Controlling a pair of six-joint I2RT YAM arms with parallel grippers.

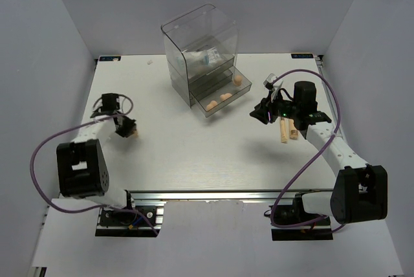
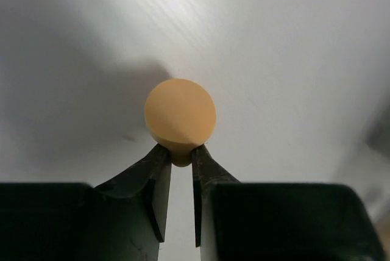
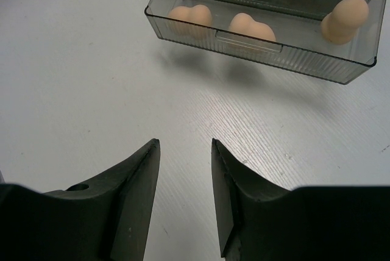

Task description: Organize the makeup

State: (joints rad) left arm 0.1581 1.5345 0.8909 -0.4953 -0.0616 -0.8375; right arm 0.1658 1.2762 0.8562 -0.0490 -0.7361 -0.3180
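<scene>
Makeup sponge [image 2: 180,114] is the piece in play right now. The left gripper [image 2: 181,154] has its fingers pinched on the narrow end of it, well out to the left of the drawer box [image 1: 194,37] and nearer the arms. I can't tell if it's off the table [image 1: 194,167] or just sitting on it. The bottom drawer [image 3: 256,50] of the box is pulled out toward the arms and has three other sponges [image 3: 251,27] lying in it, so I'd say we're on the sponge step and this looks like the last one to go in. The right gripper [image 3: 184,144] hangs just in front of that drawer, fingers spread with nothing between them. A beige stick [image 1: 283,133] and tube [image 1: 293,128] lie side by side on the table to the right of the box, not sorted yet. What are probably the sachets [image 1: 208,57], white with blue print, sit higher up inside the box, but they're too small to be sure. Next move as I see it: lift the sponge clear, carry it right to the open drawer, find a free spot among the others and let go. The grip is only on the tip, so a squishy sponge could swivel or slip if it's rushed.
</scene>
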